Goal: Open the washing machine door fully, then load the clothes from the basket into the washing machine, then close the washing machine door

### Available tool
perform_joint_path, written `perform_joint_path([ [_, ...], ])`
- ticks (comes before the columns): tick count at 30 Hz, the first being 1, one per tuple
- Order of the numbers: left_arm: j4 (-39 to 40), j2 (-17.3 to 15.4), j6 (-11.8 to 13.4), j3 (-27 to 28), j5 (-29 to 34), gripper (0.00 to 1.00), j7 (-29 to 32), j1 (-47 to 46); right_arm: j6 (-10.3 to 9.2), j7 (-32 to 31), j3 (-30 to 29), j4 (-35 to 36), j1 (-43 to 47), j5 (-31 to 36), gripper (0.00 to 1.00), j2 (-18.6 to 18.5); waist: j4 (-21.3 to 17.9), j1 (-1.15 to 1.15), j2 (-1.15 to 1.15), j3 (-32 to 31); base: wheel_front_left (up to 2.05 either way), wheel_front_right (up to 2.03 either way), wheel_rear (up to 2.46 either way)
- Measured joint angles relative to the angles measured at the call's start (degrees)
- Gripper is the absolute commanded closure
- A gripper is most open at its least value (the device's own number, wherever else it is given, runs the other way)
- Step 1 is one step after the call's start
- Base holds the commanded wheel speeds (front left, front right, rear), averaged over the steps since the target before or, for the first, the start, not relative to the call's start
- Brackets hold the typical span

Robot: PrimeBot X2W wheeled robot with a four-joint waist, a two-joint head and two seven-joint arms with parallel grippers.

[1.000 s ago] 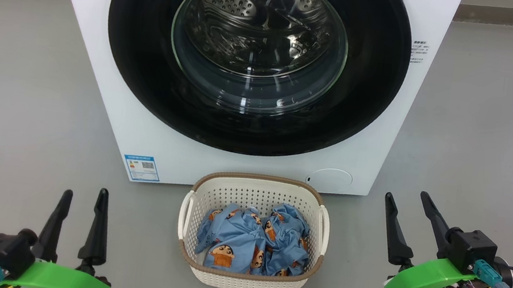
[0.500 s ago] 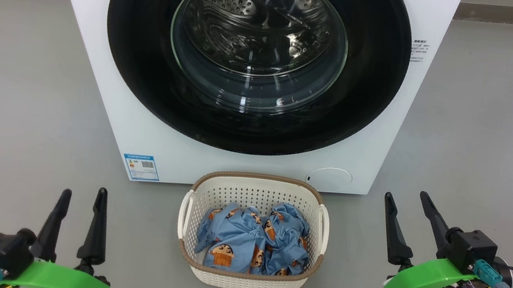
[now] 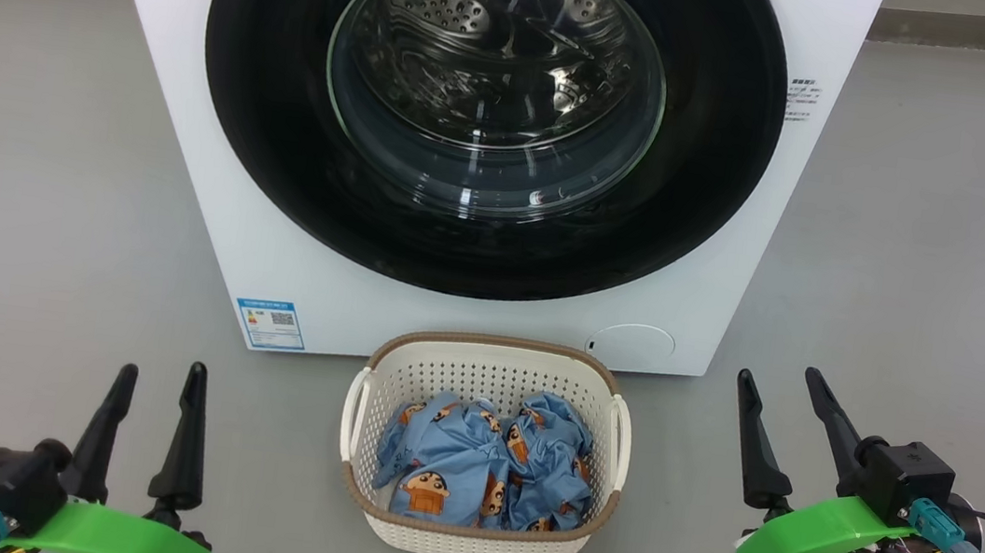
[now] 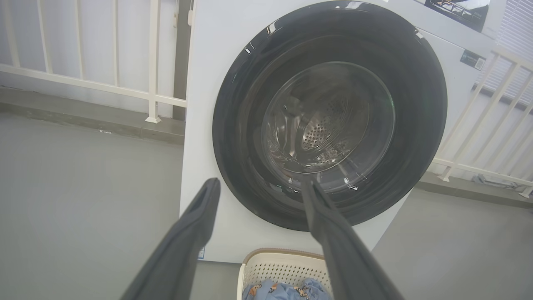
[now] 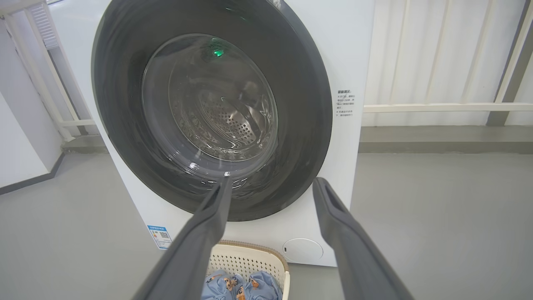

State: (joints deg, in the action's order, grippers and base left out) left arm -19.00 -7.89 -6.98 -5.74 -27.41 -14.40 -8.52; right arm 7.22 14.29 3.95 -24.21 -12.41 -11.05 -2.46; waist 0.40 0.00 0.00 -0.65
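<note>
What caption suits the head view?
Left gripper and right gripper, open, flank the basket of clothes before the closed washing machine door.

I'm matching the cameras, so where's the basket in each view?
Head view: basket at bottom centre.
Left wrist view: basket at bottom edge, right of centre.
Right wrist view: basket at bottom edge, left of centre.
Shared landmark: the washing machine door, above it in all three.
</note>
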Motion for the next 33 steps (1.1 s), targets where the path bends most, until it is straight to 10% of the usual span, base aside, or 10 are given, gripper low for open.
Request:
perform_joint_path([
  [33, -0.8, -0.1, 0.0, -0.6, 0.3, 0.00, -0.2, 0.0, 0.00, 0.0, 0.3, -0.2, -0.1, -0.1, 0.00, -0.2, -0.2, 0.00, 0.00, -0.4, 0.73, 0.73, -1.46],
])
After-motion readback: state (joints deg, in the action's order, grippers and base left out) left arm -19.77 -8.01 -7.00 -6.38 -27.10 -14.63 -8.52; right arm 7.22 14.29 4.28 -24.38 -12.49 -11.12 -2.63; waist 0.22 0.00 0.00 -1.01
